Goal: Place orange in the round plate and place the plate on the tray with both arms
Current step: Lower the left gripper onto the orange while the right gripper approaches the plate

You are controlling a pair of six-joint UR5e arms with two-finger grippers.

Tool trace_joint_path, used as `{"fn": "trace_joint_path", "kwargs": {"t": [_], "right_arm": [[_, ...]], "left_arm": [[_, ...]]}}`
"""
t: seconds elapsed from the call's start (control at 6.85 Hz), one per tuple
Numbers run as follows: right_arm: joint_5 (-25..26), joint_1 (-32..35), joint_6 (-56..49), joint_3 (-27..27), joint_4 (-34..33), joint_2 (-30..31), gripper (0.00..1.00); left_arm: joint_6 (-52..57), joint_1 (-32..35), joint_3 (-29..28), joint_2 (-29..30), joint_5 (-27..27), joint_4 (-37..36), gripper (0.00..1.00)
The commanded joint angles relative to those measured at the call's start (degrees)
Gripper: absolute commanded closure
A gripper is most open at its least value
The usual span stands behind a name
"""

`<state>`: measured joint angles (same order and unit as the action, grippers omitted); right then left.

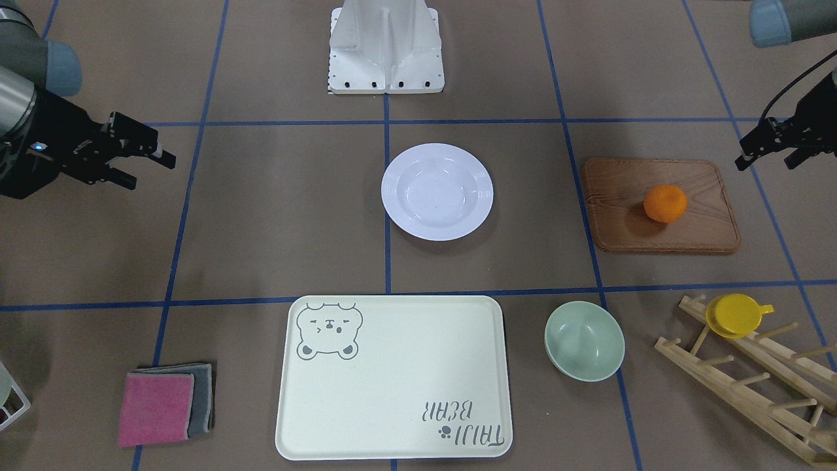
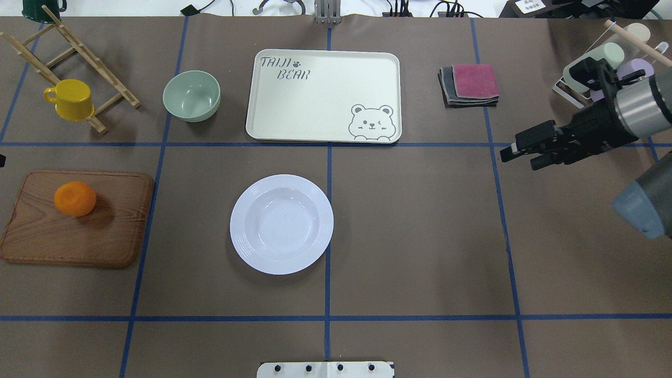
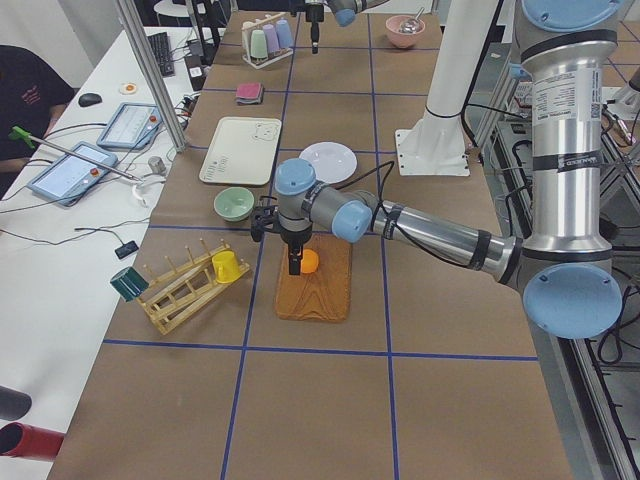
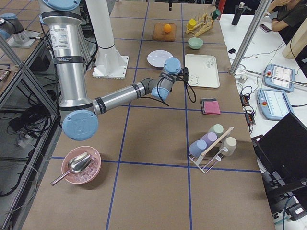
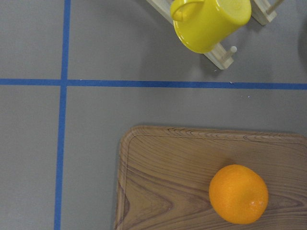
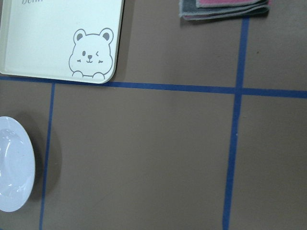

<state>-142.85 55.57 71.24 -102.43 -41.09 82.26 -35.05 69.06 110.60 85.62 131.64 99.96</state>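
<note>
1. Front-facing view: L claw [image 1: 764,162] open, fingers apart; orange [image 1: 665,203] near it on wooden board [image 1: 614,222], not touching.
2. R claw [image 1: 152,171] also open.
3. Round plate [image 1: 437,191] between both claws, well apart from each; tray [image 1: 392,379] well apart from both too.

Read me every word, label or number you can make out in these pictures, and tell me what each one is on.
"TAIJI BEAR": grey lettering beside a paw print, on the tray.
Printed strip on the left arm: too small to read.
Printed strip on the right arm: too small to read.
White tag beyond the table's far edge: blurred, unreadable.
</note>
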Motion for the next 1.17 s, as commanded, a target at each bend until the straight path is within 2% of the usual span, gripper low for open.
{"fn": "trace_joint_path", "kwargs": {"t": [0.0,0.29,0.58,1.02], "right_arm": [[11.4,-10.96,23.42,1.88,15.21,-4.11,0.0],[19.33,-17.22,26.65,1.36,15.43,-6.59,0.0],[19.54,-18.12,26.58,1.18,15.52,-6.59,0.0],[19.72,-18.83,26.58,1.09,15.6,-6.68,0.01]], "left_arm": [[-5.36,-3.83,-0.3,1.92,-1.2,0.33,0.01],[-9.31,-7.08,-2.92,2.36,-4.79,3.81,0.02],[-16.58,-10.95,-9.76,5.16,-5.25,12.41,0.02],[-17.85,-14.91,-11.81,5.17,-9.11,13.77,0.02]]}}
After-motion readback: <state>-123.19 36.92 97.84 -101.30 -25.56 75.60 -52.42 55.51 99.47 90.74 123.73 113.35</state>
